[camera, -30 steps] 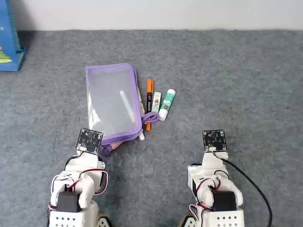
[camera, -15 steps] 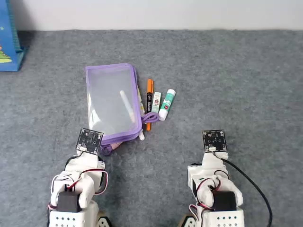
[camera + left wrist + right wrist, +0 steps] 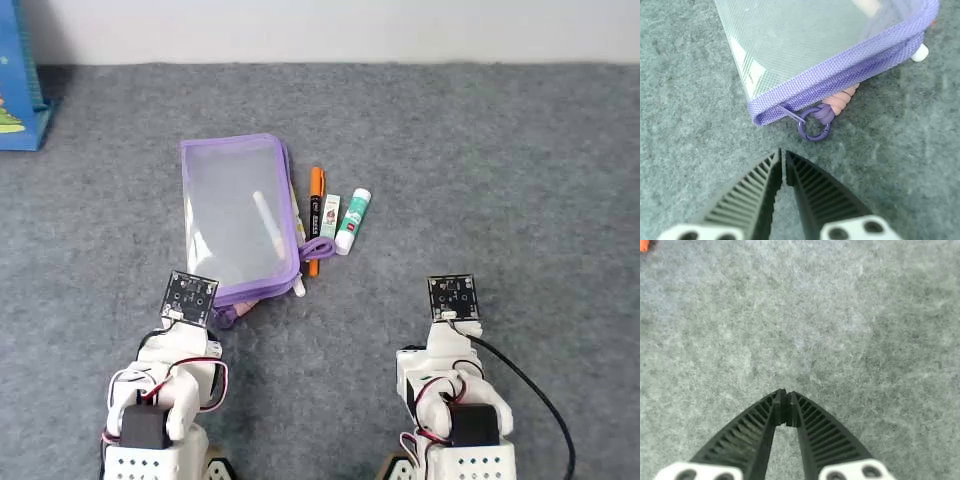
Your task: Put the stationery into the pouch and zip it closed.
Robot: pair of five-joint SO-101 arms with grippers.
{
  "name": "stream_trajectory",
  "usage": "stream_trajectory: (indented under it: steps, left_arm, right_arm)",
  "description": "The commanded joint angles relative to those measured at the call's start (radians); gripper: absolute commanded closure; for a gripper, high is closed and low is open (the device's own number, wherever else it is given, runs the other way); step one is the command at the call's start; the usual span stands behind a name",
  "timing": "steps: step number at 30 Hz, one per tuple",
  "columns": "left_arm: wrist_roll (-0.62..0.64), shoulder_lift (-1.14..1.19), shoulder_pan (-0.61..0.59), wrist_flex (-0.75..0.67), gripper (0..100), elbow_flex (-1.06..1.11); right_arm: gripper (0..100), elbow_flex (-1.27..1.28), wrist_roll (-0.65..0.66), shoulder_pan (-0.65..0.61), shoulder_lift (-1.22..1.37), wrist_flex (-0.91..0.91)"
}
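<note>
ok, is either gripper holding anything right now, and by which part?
Nothing is held. The left gripper is shut on nothing, just short of the zipper ring. The right gripper is shut over bare carpet.

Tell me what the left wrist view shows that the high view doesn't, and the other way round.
Left wrist view: the left gripper, shut, just short of the purple zipper ring, and a pink coiled item under the pouch corner. High view: the orange pen and glue stick lying beside the pouch, plus a blue box at the far-left edge. Both: the purple mesh pouch on grey carpet.
</note>
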Motion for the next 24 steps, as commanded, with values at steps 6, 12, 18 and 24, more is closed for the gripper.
stream_trajectory:
  steps: [6,12,18,24]
  left_arm:
    - [0.006,-0.014,-0.008,0.003,99,-0.013]
    - [0.005,-0.014,-0.118,0.021,99,-0.061]
    - [-0.061,-0.014,-0.305,0.031,99,-0.151]
    - [-0.141,-0.014,-0.333,0.037,99,-0.160]
  right_arm:
    - [99.0,-0.005,0.106,0.018,-0.008,0.013]
    - [99.0,-0.043,0.336,0.136,-0.008,0.004]
    - [99.0,-0.069,0.385,0.151,-0.008,0.004]
    - [99.0,-0.215,0.351,0.150,-0.008,0.005]
